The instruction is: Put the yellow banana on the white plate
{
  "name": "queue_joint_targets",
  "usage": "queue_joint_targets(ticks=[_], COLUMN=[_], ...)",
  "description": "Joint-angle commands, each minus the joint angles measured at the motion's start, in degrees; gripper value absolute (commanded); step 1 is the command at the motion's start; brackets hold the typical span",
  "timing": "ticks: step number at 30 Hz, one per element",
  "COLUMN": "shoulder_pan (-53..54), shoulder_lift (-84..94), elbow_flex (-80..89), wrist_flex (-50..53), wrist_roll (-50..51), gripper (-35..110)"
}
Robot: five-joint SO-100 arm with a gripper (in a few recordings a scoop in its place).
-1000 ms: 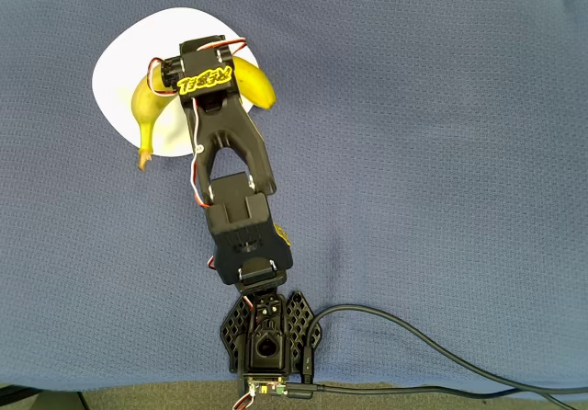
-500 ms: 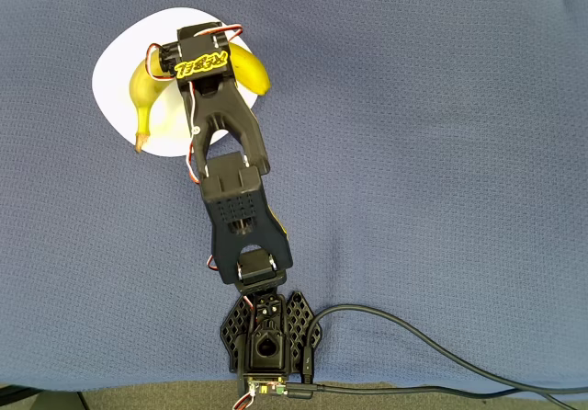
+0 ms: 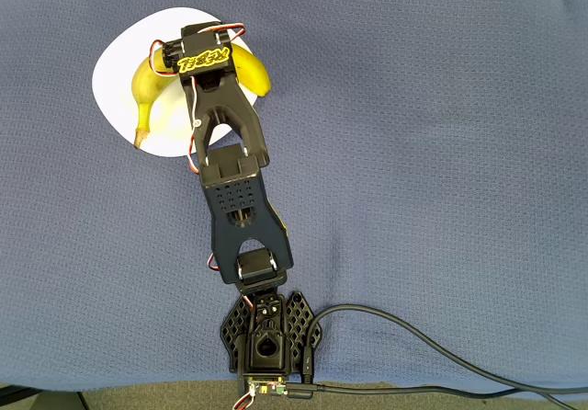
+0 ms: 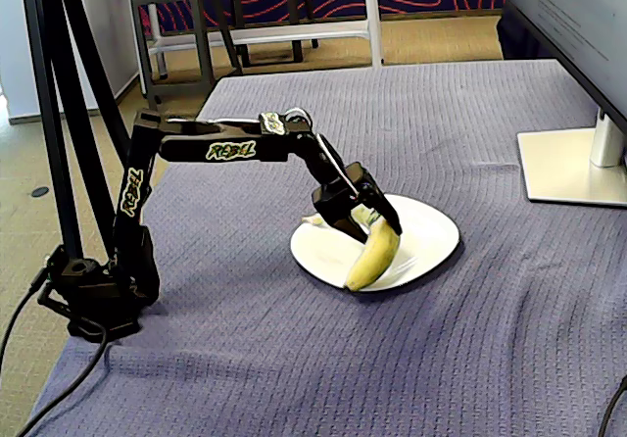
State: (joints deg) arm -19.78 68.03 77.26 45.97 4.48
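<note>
Arm: you are reaching the black arm (image 3: 230,166) out from its base (image 3: 266,336), which is sitting at 6 o'clock in the overhead view, toward the plate at about 11 o'clock; in the fixed view (image 4: 211,148) the upper link is running level and the wrist is dipping down onto the plate.
Gripper: your gripper (image 4: 355,219) is sitting over the middle of the banana, fingers wrapping the fruit on both sides in the fixed view; from overhead the wrist (image 3: 204,58) is covering that middle part.
Grip: you are pinching the banana around its middle.
Banana: the banana (image 3: 147,93) is lying across the plate, bowing toward 12 o'clock in the overhead view; one end (image 3: 253,72) is pointing to about 4 o'clock just past the plate's rim, and the stem end is pointing to 7 o'clock at the lower left rim.
Banana, fixed view: the near end (image 4: 370,258) is reaching the plate's front edge; whether it is resting on the plate or hanging just above it, you cannot tell.
Plate: the white plate (image 3: 124,51) is lying on the blue cloth (image 3: 413,153) at upper left in the overhead view, and under the gripper in the fixed view (image 4: 431,231).
Surroundings: a cable (image 3: 413,346) is trailing from the base toward 4 o'clock; a monitor foot (image 4: 573,168) is standing at the table's right edge in the fixed view.
</note>
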Motion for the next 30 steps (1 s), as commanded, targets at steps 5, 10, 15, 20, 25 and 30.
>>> queue_joint_targets(ticks=[5,10,15,20,25,30], shoulder_pan=[-0.9,-2.5,-4.4,-4.8,-3.7,-3.0], shoulder_lift=[1.2,1.9,2.4,2.5,2.5,2.4], elbow_flex=[-3.8,-4.4,-4.4,-4.2,-4.2,-4.2], wrist_flex=[-2.5,-2.5,-1.8,-1.4,-1.4,-1.4], wrist_roll=[-3.3,-3.3,-2.5,-1.3,-0.4,-0.6], gripper=[0,0,0,0,0,13])
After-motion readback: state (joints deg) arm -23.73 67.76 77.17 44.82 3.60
